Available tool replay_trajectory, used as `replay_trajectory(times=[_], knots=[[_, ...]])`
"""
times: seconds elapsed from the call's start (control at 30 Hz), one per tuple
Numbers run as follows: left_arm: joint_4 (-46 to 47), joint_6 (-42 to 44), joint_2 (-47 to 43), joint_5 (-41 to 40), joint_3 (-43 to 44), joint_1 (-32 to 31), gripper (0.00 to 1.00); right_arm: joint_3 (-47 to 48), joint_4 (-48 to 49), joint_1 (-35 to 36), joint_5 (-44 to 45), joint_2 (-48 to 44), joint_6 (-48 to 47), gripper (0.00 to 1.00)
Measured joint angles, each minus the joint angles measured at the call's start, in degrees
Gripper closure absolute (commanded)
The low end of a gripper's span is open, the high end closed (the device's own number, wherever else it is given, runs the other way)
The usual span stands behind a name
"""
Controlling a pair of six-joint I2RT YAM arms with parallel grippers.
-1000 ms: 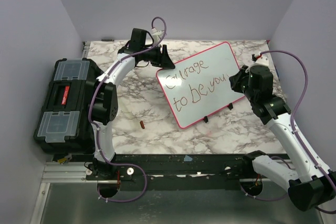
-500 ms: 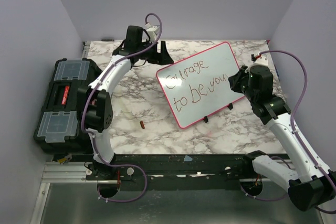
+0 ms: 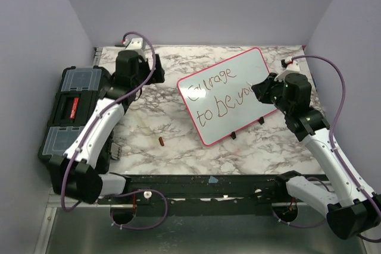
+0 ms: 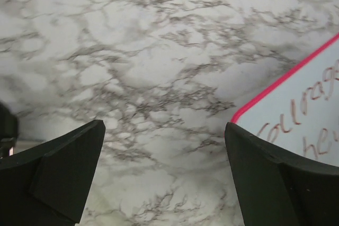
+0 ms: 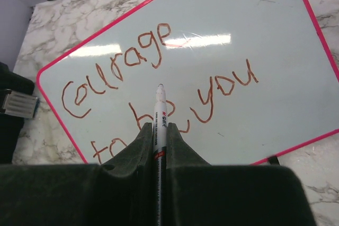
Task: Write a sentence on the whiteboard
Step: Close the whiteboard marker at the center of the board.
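Observation:
The whiteboard (image 3: 238,72), glossy white with a pink-red rim, lies tilted at the middle right of the marble table. The sentence (image 3: 221,96) on it reads "Courage to be you" in two lines of reddish-brown lettering (image 5: 159,62). My right gripper (image 3: 257,89) hovers over the board's right part, shut on a white marker (image 5: 160,110) whose tip points at the board between the two lines. My left gripper (image 3: 156,72) hangs left of the board, above bare marble. Its fingers (image 4: 58,178) stand wide open around nothing, and the board's corner (image 4: 312,104) shows at the right of the left wrist view.
A black toolbox (image 3: 74,111) with clear lid compartments sits along the table's left edge. A small red-brown cap (image 3: 161,141) lies on the marble left of the board. Two black feet (image 3: 233,135) stick out under the board's near rim. Walls close in left, right and behind.
My left gripper has drawn back leftward from the board's upper left corner, and its jaws have opened wide. The right gripper has shifted slightly up and left over the board with the marker.

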Motion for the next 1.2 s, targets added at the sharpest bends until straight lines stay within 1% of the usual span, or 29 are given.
replay_trajectory(times=[0.07, 0.13, 0.17, 0.23, 0.4, 0.47, 0.53, 0.57, 0.67, 0.77, 0.9, 1.0, 1.2], knots=[[2.5, -1.3, -6.0, -7.0, -7.4, 0.1, 0.01, 0.0, 0.9, 0.0, -1.4, 0.0, 0.1, 0.99], [3.8, -3.3, -11.1, -12.1, -14.1, 0.7, 0.02, 0.0, 1.7, 0.0, -2.6, 0.1, 0.3, 0.99], [3.8, -4.1, -12.6, -13.6, -15.8, 1.2, 0.02, -0.1, 2.2, 0.0, -3.1, 0.2, 0.4, 0.99], [2.2, -6.2, -14.0, -15.3, -17.4, 2.3, 0.03, -0.2, 2.8, 0.0, -3.9, 0.3, 0.6, 0.99], [-4.1, -12.2, -13.9, -18.5, -16.8, 3.0, 0.04, -0.8, 3.7, 0.0, -5.2, 0.7, 1.0, 0.99], [-8.1, -15.3, -13.9, -20.1, -16.9, 2.6, 0.11, -1.1, 4.0, 0.0, -5.4, 0.7, 1.1, 0.99], [-10.8, -18.6, -14.3, -20.9, -17.6, 2.2, 0.13, -1.6, 4.3, 0.0, -5.6, 0.7, 1.3, 0.99], [-12.2, -20.5, -15.0, -21.2, -18.6, 1.8, 0.18, -1.9, 4.4, 0.0, -5.6, 0.7, 1.3, 0.99], [-15.6, -24.9, -16.7, -21.9, -22.0, -0.6, 0.28, -2.5, 4.6, 0.0, -5.8, 0.6, 1.4, 0.99], [-17.3, -29.9, -17.7, -22.0, -26.3, -3.9, 0.32, -3.1, 5.0, 0.0, -6.0, 0.3, 1.7, 0.99], [-19.1, -35.8, -16.4, -22.0, -30.8, -8.7, 0.35, -3.6, 5.3, 0.0, -6.5, -0.1, 2.0, 0.99], [-19.1, -38.9, -12.3, -21.9, -31.3, -11.3, 0.37, -3.7, 5.3, 0.0, -6.7, -0.5, 2.0, 0.99], [-18.5, -41.6, -4.2, -21.8, -31.3, -12.8, 0.42, -3.7, 5.3, 0.0, -6.8, -2.8, 2.0, 0.99]])
